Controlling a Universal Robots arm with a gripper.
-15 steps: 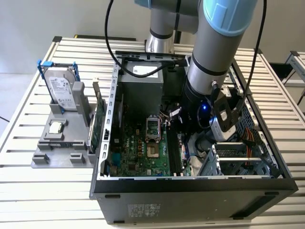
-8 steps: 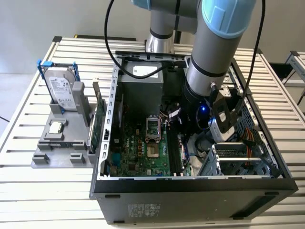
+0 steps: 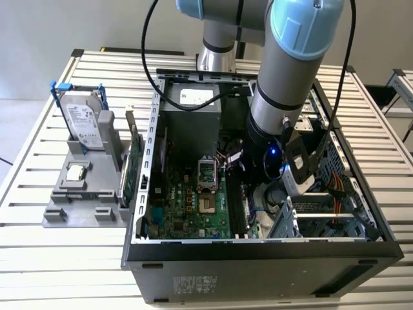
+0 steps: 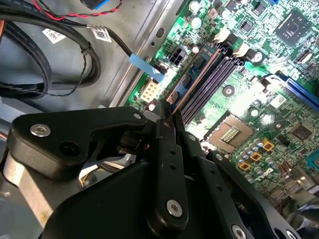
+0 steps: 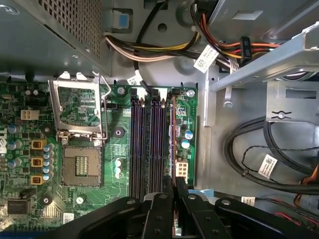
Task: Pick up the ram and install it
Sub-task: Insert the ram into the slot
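Slatted metal worktop (image 3: 39, 161) carries an open computer case (image 3: 258, 248). Inside it, the end effector (image 5: 174, 186) is closed narrowly on the ram (image 5: 173, 144), edge-on over the motherboard's memory slots (image 5: 147, 144).

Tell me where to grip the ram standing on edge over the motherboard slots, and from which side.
Grip the ram across its two flat faces near the top edge, coming straight down from above the motherboard. It stands on edge, thin and parallel to the slots, so only the faces give purchase. The hand looks shut on it this way.
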